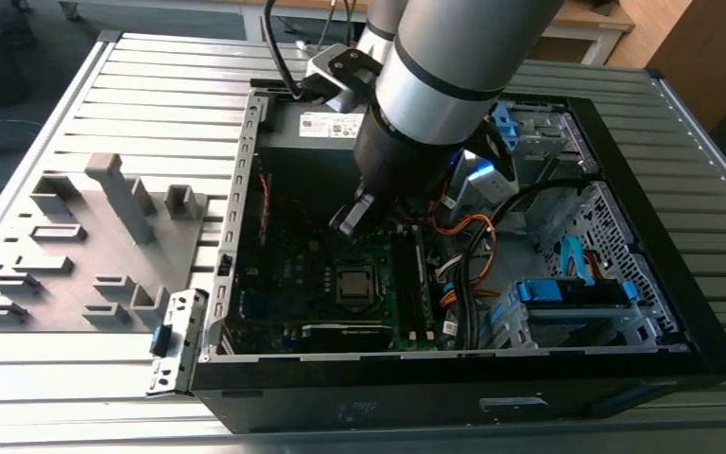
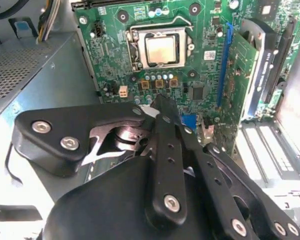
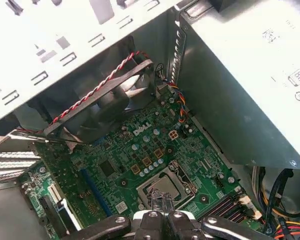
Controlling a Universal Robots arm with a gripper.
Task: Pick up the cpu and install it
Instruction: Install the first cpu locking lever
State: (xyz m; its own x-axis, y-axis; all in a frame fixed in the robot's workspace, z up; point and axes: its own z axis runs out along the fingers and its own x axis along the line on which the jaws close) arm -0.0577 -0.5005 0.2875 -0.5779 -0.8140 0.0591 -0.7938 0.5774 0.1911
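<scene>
Gripper [image 2: 162,107] hangs inside the computer case [image 1: 665,331], fingers together, holding nothing. Cpu [image 2: 161,49] sits in the socket [image 2: 160,47] on the green board [image 2: 200,70], just beyond the fingertips. Placement looks done; seating not confirmed

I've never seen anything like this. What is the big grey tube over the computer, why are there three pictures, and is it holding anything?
The thick grey tube is a robot arm reaching into an open black computer case that lies on a slatted metal table. The exterior view comes from a camera standing off the arm; both wrist views come from cameras riding on the arm, looking down past its black gripper. Below lies the green circuit board. The cpu, a small square chip with a silver-grey metal top, already sits in its metal-framed socket. The gripper holds nothing.
</scene>
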